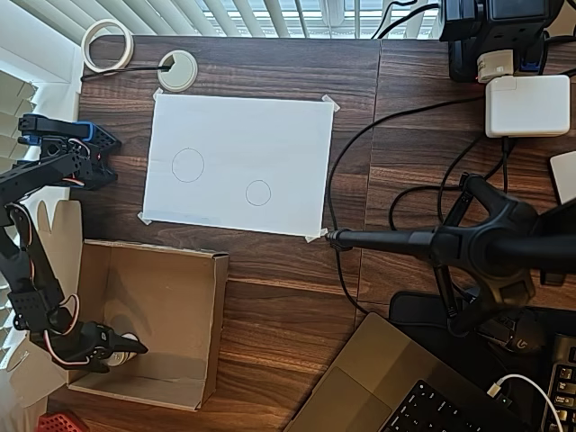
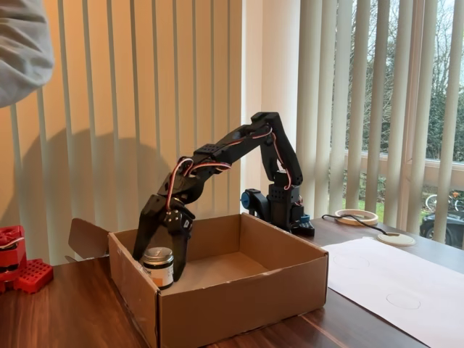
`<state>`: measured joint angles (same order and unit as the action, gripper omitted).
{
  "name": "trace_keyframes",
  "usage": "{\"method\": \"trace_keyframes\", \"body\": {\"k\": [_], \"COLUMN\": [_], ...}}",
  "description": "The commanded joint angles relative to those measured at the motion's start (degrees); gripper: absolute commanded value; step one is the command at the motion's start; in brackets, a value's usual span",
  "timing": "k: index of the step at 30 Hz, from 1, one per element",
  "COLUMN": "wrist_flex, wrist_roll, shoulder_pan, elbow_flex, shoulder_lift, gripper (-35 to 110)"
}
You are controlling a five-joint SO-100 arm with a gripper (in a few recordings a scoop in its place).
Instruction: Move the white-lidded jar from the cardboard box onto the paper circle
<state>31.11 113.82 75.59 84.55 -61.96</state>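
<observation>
The white-lidded jar (image 2: 158,267) is inside the cardboard box (image 2: 239,304), near its front left corner in the fixed view. My gripper (image 2: 159,265) reaches down over it with one finger (image 2: 141,235) on each side, and both appear to press against the jar. From overhead, the gripper (image 1: 120,349) is at the box's (image 1: 180,297) lower left, and the jar (image 1: 129,351) peeks out white between the fingers. The paper circle (image 1: 258,193), the smaller of the two outlines, is drawn on the white sheet (image 1: 238,117) above the box.
A larger outlined circle (image 1: 188,165) is on the same sheet. A white tape ring (image 1: 108,45) and a flat white disc (image 1: 177,70) lie at the table's far edge. A black stand (image 1: 468,243), cables and a laptop fill the right side. Red blocks (image 2: 22,272) sit beside the box.
</observation>
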Motion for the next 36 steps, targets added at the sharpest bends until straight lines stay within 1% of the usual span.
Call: {"method": "trace_keyframes", "body": {"k": [1, 15, 25, 32, 36], "wrist_flex": [-0.35, -0.26, 4.04, 4.92, 5.1], "wrist_roll": [0.35, 1.05, 1.58, 1.05, 0.79], "shoulder_pan": [0.97, 1.49, 1.49, 1.32, 1.32], "elbow_flex": [-5.1, -7.73, -7.29, -7.21, -7.29], "shoulder_lift": [-1.76, 1.23, 1.32, 1.32, 1.32], "gripper": [46, 45, 45, 44, 41]}}
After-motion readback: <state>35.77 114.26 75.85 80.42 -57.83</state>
